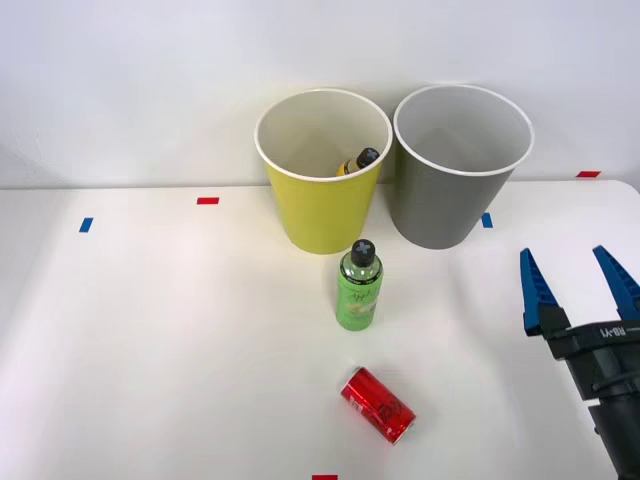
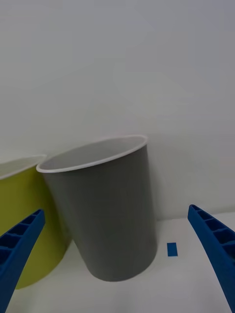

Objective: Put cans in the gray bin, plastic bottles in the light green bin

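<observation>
the right gripper (image 1: 578,268) is hovering over the white table (image 1: 150,350) with its two blue ribbed fingers (image 1: 533,290) spread wide apart and gripping nothing; in the wrist view the same gripper (image 2: 117,254) is showing one finger at each lower corner, with open air between them.

straight ahead of the fingers, and a little to their left, the gray bin (image 1: 455,180) is standing upright against the wall; from the wrist camera the gray bin (image 2: 107,215) is sitting squarely between the two fingers. a small blue tape mark (image 1: 487,220) is lying on the table just beside the bin's base, between bin and gripper.

further left of the gripper, the light green bin (image 1: 322,205) is standing upright, touching or almost touching the gray one, and a yellowish black-capped bottle (image 1: 358,163) is leaning inside it.

just in front of that bin, well to the gripper's left, the green bottle (image 1: 359,288) is standing upright on the table.

nearer the robot than the bottle, left of the gripper and slightly behind its fingertips, the red can (image 1: 378,404) is lying on its side at an angle.
</observation>
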